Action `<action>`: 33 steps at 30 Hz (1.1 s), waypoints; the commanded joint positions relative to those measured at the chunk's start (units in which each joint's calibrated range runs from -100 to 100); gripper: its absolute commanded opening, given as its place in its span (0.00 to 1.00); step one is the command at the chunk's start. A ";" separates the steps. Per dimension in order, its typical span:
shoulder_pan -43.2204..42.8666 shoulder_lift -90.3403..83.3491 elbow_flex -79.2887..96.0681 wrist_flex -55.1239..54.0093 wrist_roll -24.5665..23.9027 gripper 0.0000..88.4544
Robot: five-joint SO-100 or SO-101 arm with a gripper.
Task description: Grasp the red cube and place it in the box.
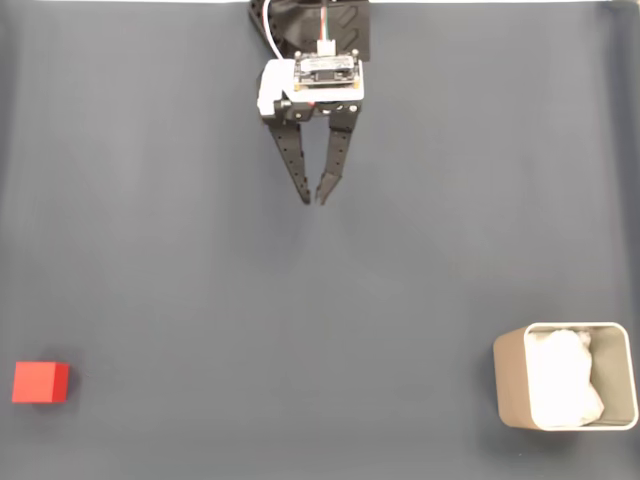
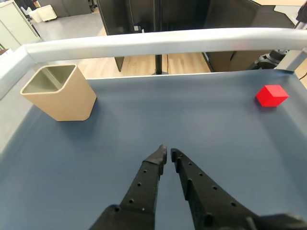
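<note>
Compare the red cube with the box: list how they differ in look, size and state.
Colour: the red cube is bright red; the box is beige-grey.
Size: the box is several times wider than the cube.
Form: the cube is a closed solid block; the box is an open-topped container with thin walls and white padding inside.
Place: in the fixed view, the cube sits lower left, the box lower right.
Both rest apart on the dark mat, untouched.

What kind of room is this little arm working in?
Probably an office or lab: past the blue-grey table with its raised rim, the wrist view shows wood flooring, a pale cabinet and dark furniture legs.
</note>
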 commanded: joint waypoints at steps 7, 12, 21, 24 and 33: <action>0.87 14.42 -22.39 2.06 -0.15 0.00; 2.93 20.40 -30.33 4.93 0.00 0.00; 9.60 31.66 -44.47 8.70 -0.39 0.00; 12.44 35.13 -47.57 8.79 -0.29 0.00; 20.12 45.01 -55.24 8.79 0.34 0.01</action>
